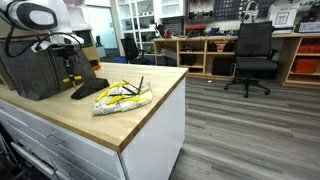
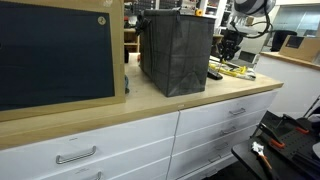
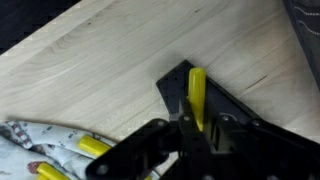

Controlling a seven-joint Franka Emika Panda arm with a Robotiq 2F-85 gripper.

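The yellow-handled tool [image 3: 197, 95] stood nearly upright in the wrist view. Its upper end was pinched between the fingers of the gripper [image 3: 198, 122], which had closed on it. Whether its tip touched the flat black pad [image 3: 172, 84] directly under it could not be told. In an exterior view the tool [image 1: 68, 68] hung below the gripper, just beside the dark fabric bin [image 1: 35, 72] and above the near end of the pad.

The grip looked narrow and high on the handle, so the tool would probably pivot if it brushed anything. Handling it well called for steady pressure, a vertical shaft and slow, straight motion, with space left to the bin's wall.

Near the pad on the wooden countertop [image 3: 110, 55] lay a crumpled patterned cloth [image 3: 35, 140] with more yellow-handled tools [image 3: 92, 146] on it. These were close enough that a wide sideways sweep could have snagged them.
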